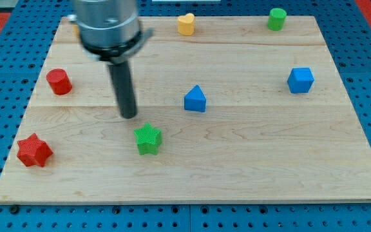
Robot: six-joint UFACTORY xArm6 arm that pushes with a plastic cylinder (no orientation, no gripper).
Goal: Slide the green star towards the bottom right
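Observation:
The green star (148, 139) lies on the wooden board (250, 167), left of centre and toward the view's bottom. My tip (129, 116) stands just above and to the left of the star, a small gap apart from it. The dark rod rises from the tip to the arm's grey collar at the view's top left.
A blue triangular block (195, 99) sits right of my tip. A blue cube (300, 80) is at the right, a green cylinder (276, 18) at top right, a yellow block (185, 24) at top centre. A red cylinder (58, 82) and a red star (33, 150) are at the left.

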